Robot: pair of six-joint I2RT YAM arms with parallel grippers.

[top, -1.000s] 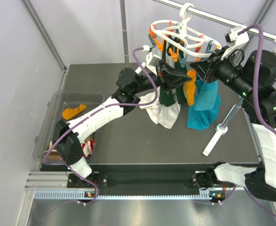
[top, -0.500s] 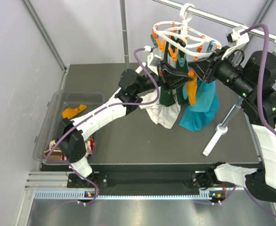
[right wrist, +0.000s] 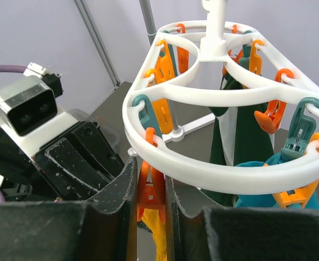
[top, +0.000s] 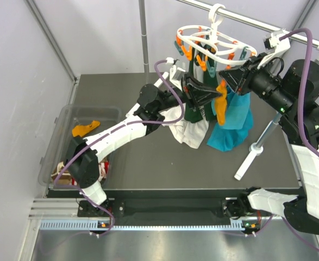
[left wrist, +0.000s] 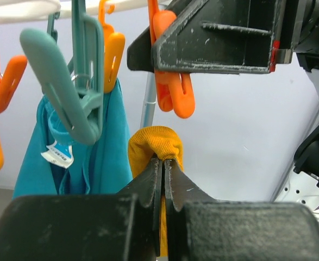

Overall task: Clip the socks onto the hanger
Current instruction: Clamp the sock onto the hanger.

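Note:
The white oval hanger point(top: 216, 44) hangs by its hook from the grey rail, with orange and teal clips under it. My left gripper point(top: 220, 94) is shut on the top of a mustard-orange sock point(top: 221, 109), held just under the hanger's near edge. In the left wrist view the sock point(left wrist: 155, 142) sticks up from the shut gripper point(left wrist: 163, 161), right below an orange clip point(left wrist: 173, 92). My right gripper point(right wrist: 151, 185) is shut on that orange clip point(right wrist: 151, 191) under the hanger ring point(right wrist: 202, 169), with the sock point(right wrist: 158, 239) hanging just below it.
Teal point(top: 232, 122), dark green point(top: 193, 109) and white point(top: 189, 130) cloths hang from other clips. A clear bin point(top: 67, 117) at the left holds another mustard sock point(top: 86, 129) and striped socks point(top: 102, 168). A grey pole stand point(top: 254, 149) rises at the right.
My left gripper has moved a little down with the mustard sock, still under the orange clip. The hanger has shifted slightly; the right gripper stays on the clip.

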